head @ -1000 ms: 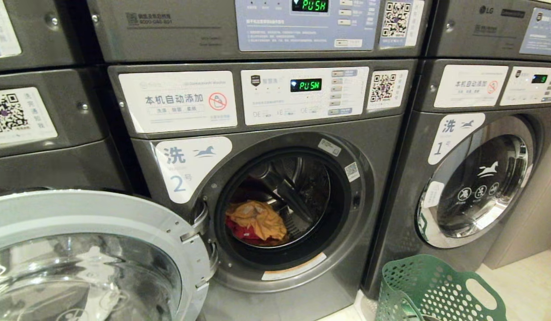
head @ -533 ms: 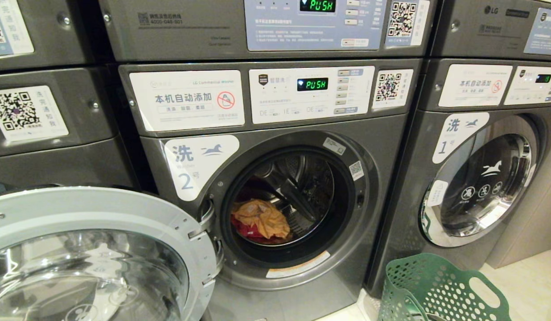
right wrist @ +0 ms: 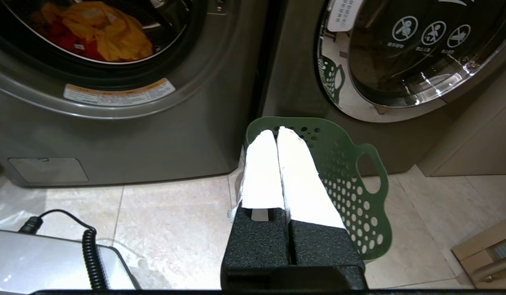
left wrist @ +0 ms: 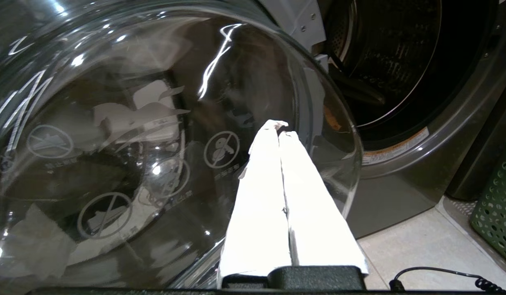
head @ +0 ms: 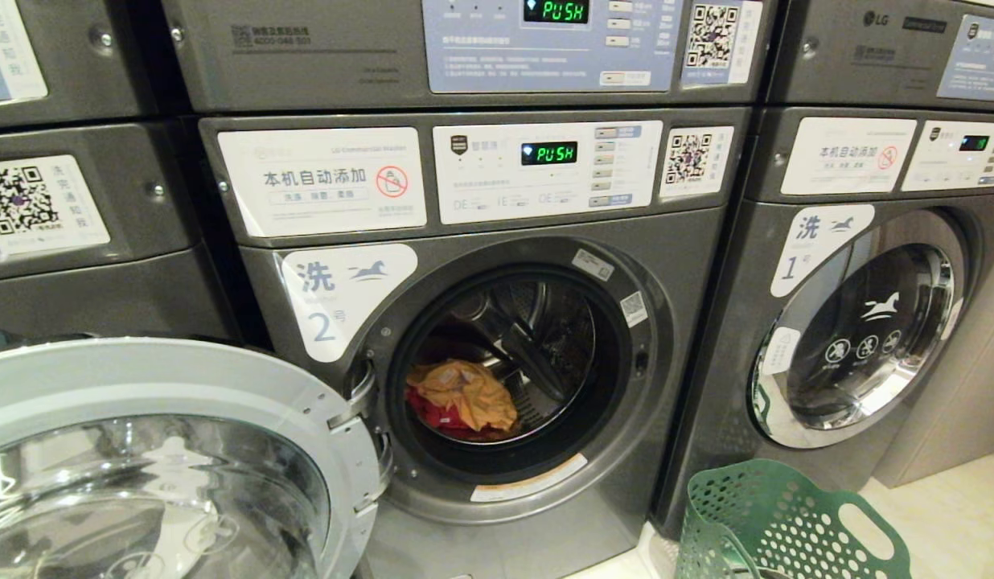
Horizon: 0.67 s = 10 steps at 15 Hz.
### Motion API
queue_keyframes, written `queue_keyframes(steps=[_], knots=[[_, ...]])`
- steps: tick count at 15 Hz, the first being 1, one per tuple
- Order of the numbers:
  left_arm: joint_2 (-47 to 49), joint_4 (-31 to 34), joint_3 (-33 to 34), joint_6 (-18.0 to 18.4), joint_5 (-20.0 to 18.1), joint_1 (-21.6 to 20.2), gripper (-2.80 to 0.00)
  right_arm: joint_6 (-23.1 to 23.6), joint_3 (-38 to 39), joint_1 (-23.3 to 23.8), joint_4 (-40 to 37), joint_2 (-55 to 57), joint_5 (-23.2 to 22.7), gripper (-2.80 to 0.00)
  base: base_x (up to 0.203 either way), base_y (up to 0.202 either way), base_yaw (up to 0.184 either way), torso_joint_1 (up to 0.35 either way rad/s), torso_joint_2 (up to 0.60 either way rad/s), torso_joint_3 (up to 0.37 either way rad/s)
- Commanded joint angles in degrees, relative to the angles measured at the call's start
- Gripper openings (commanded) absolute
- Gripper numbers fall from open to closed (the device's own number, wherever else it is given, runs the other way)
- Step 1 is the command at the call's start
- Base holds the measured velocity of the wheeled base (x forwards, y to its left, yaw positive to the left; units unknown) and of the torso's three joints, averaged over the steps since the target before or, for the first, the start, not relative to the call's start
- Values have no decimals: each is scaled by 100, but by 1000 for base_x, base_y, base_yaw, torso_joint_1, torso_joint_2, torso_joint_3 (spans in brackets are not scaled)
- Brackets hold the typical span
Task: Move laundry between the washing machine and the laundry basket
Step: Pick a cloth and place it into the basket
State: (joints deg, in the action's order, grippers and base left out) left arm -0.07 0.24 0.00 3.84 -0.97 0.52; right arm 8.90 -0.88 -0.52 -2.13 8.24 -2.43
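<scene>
The grey washing machine (head: 690,265) marked 2 stands in the middle with its round door (head: 167,458) swung open to the left. Inside the drum lies laundry: a yellow garment (head: 465,394) on top of a red one (head: 429,414); the same yellow garment (right wrist: 109,35) shows in the right wrist view. The green perforated laundry basket (head: 778,523) stands on the floor at the lower right. My left gripper (left wrist: 277,128) is shut and empty, close before the door's glass (left wrist: 154,143). My right gripper (right wrist: 276,132) is shut and empty above the basket (right wrist: 355,184). Neither arm shows in the head view.
A second washer (head: 867,338), marked 1, stands to the right with its door closed. More machines are stacked above and to the left. The floor (right wrist: 171,213) is pale tile; a black coiled cable (right wrist: 89,254) lies over part of my base.
The whole head view shifted slightly right and then back left, so the camera moved. The laundry, door and basket stay where they were.
</scene>
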Motion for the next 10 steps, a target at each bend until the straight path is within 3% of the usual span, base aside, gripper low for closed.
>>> queue_keyframes(steps=[1,8,10], knots=[[7,2,0,-6,1,0,-280,7,0,0,2,20,-4,-280,0,-194,6,1,7,11],[7,11,0,-19,1,0,-280,-2,0,0,2,-7,-2,-280,0,-191,2,4,4,4],[7,2,0,-92,27,0,-280,-2,0,0,2,-15,2,-280,0,-82,2,3,0,1]])
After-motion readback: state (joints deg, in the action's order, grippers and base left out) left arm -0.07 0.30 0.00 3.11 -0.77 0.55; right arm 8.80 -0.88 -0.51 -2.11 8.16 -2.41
